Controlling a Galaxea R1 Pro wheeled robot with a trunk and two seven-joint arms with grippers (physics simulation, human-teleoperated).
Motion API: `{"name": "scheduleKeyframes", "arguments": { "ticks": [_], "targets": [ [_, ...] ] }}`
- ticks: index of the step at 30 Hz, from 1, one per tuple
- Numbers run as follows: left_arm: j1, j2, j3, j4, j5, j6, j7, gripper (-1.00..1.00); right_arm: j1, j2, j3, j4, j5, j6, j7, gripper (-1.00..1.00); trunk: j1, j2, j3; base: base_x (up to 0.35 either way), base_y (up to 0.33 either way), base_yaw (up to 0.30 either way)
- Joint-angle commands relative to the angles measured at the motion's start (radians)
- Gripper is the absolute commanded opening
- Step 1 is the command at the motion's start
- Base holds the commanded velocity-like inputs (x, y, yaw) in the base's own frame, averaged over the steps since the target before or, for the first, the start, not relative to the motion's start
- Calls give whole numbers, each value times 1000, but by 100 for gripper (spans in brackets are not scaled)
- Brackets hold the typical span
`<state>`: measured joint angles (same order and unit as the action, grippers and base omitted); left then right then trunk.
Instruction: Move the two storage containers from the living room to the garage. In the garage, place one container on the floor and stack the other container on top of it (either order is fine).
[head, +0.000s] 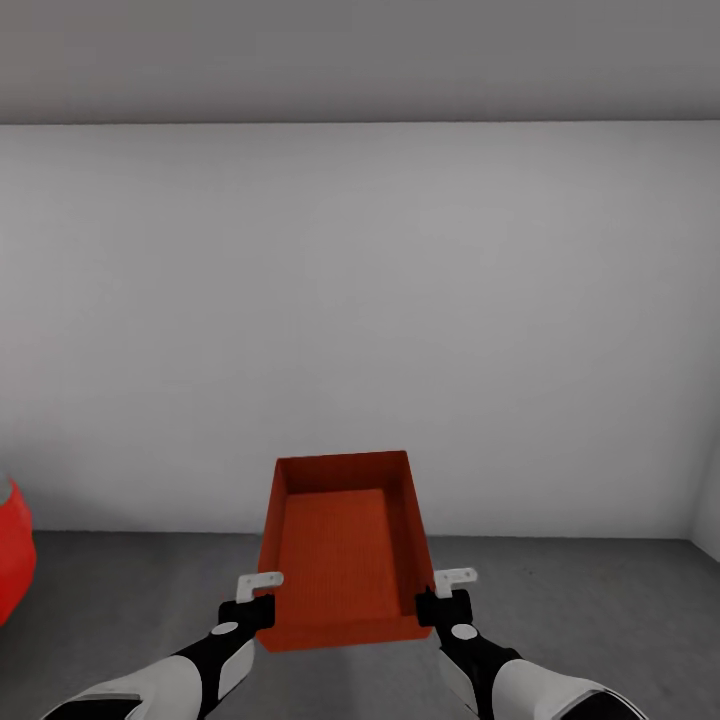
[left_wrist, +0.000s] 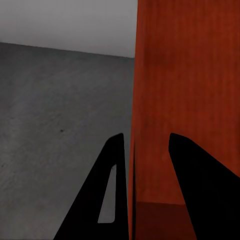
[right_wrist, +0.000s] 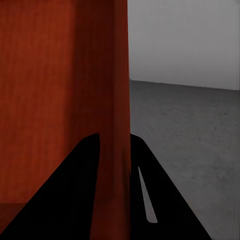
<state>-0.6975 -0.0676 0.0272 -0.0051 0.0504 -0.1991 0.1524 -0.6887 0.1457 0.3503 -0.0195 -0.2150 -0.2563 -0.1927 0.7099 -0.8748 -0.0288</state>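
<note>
Grey floor (head: 600, 600), red car (head: 12, 550) left; tools clamp container (head: 343, 545).

- The light is soft, even and sourceless across the garage; no lamp or window shows, and there is no glare.
- The pale wall (head: 360, 320) grades gently, a little brighter toward the right, and dims near the ceiling (head: 360, 55), which reads as a darker grey band.
- The dark grey floor (head: 600, 590) carries no clear cast shadows, even beneath the storage container (head: 343, 545).
- The bin's inner walls look slightly darker than its base, a mild shading.
- In the wrist views the gripper fingers (left_wrist: 107, 195) (right_wrist: 75, 195) render as flat black silhouettes without detail.
- The renders look soft and low in resolution, with faint grain on the floor; straight edges show no visible bending.
</note>
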Motion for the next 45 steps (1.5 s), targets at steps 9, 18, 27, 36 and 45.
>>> {"name": "scheduleKeyframes", "arguments": {
  "ticks": [9,18,27,36,45],
  "targets": [
    [0,0,8,0,19,-6,4,-100,-2,5,-54,-2,5,-1,15,-100,1,-1,-2,317,102,0],
    [0,0,8,0,19,-6,4,-100,-2,5,-54,-2,5,-1,15,-100,1,-1,-2,317,102,0],
    [0,0,8,0,19,-12,4,-100,-2,5,-54,-2,5,0,15,-100,1,-1,-5,261,81,0],
    [0,-2,8,0,19,-14,4,-100,-2,5,-54,-2,4,0,15,-100,1,-1,-19,16,5,0],
    [0,-3,8,0,19,-14,4,-100,-2,5,-54,-2,5,0,16,-100,1,-1,-34,0,0,0]
  ]
}}
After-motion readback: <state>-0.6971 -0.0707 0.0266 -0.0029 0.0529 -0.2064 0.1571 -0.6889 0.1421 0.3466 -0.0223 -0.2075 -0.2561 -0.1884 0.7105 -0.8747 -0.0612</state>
